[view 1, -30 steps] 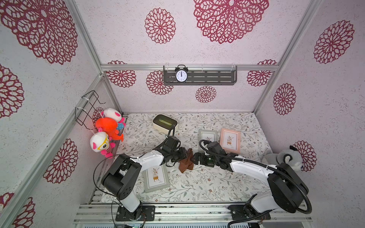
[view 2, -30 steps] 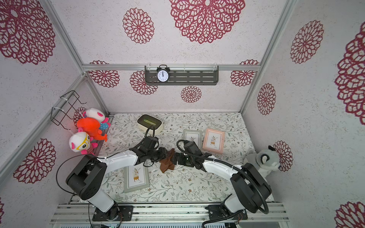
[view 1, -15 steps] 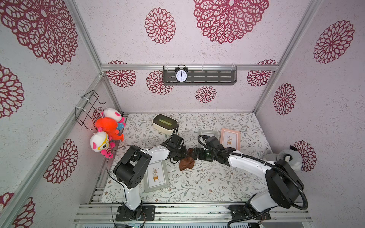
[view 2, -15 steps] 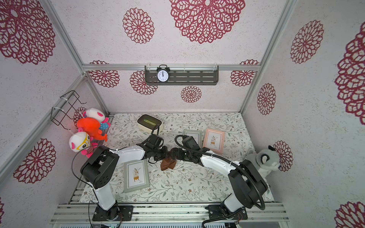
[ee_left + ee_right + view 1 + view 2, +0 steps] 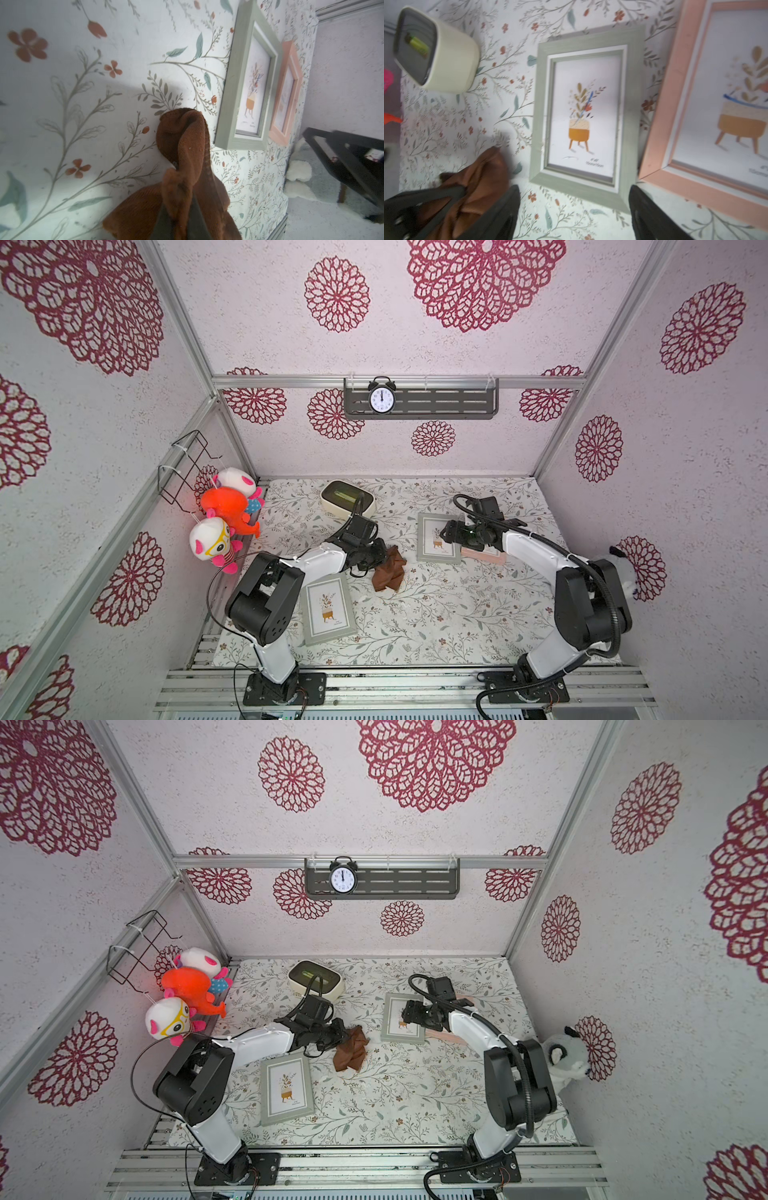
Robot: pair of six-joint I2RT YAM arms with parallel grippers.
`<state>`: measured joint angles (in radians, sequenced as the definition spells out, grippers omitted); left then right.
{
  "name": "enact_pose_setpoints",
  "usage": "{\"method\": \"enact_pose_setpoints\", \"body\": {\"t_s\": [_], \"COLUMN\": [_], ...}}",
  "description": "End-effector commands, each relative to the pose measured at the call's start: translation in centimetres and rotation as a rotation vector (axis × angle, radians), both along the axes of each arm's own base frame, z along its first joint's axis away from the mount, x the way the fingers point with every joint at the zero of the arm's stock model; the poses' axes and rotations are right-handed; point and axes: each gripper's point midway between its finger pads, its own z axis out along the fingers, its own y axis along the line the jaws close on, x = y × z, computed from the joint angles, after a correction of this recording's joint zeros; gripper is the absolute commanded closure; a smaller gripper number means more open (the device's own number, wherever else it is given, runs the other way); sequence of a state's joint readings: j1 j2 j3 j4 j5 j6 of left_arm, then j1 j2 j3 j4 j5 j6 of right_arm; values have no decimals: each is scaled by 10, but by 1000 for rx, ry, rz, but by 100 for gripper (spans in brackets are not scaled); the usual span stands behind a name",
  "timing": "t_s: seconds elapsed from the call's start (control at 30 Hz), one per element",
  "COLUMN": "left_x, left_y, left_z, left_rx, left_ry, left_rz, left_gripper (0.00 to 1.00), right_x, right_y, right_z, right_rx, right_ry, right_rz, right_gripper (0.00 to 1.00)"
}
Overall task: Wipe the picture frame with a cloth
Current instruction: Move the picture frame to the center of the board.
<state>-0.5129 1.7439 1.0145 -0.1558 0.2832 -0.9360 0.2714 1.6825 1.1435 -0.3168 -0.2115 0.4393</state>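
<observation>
White links, black joints: left arm [image 5: 320, 561], right arm [image 5: 536, 549]; black cables (looping), left tool [image 5: 383, 552], right tool [image 5: 444, 536].

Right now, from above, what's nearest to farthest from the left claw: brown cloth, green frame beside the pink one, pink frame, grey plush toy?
In a top view, from the left claw:
1. Cloth: pinched in the claw.
2. Green frame: just to its right.
3. Pink frame: beyond it, partly hidden.
4. Grey plush toy: against the right wall.

Front mat [image 5: 457, 614] lies open; pink frame [image 5: 668, 104] crowds the green frame [image 5: 537, 104].
</observation>
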Motion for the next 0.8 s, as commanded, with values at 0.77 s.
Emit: {"method": "enact_pose_setpoints", "body": {"t_s": [0.77], "left_x": [-8], "left_y": [22], "left_z": [40], "left_rx": [-63], "left_ry": [-68], "left_rz": [37], "left_gripper": [100], "right_x": [82], "right_y": [-16], "right_z": [-50], "right_rx": [-151], "right_ry": [77], "right_rz": [18], "right_gripper": [28]}}
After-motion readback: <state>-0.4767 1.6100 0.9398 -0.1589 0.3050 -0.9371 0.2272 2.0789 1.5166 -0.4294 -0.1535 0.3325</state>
